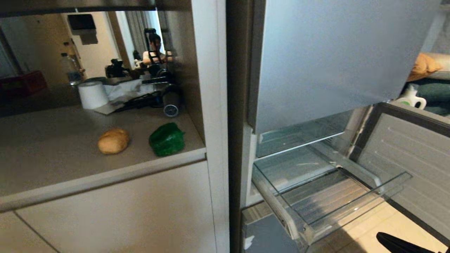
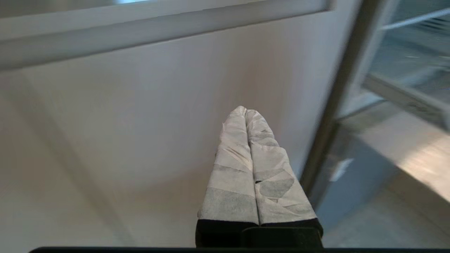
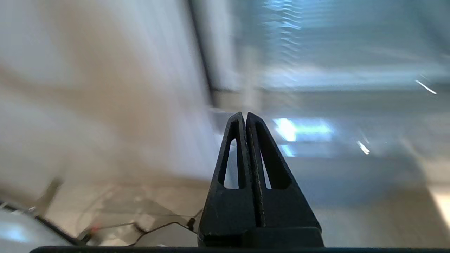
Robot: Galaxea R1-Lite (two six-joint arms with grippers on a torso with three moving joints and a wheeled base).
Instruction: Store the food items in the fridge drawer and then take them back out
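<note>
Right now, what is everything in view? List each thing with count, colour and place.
potato: one, tan-brown, on the counter, left of the pepper.
bell pepper: one, dark green, on the counter near its right end.
paper roll: one, white, at the back of the counter.
counter: one, beige, left of the fridge.
fridge drawer: one, see-through, pulled out, nothing seen inside.
fridge top door: one, blue-grey, above the drawer.
detergent bottle: one, white, far right behind the fridge door.
person: one, seen beyond the counter.
left pincer: one, wrapped in white, shut, before the cabinet front.
right pincer: one, black, shut, low by the drawer.
</note>
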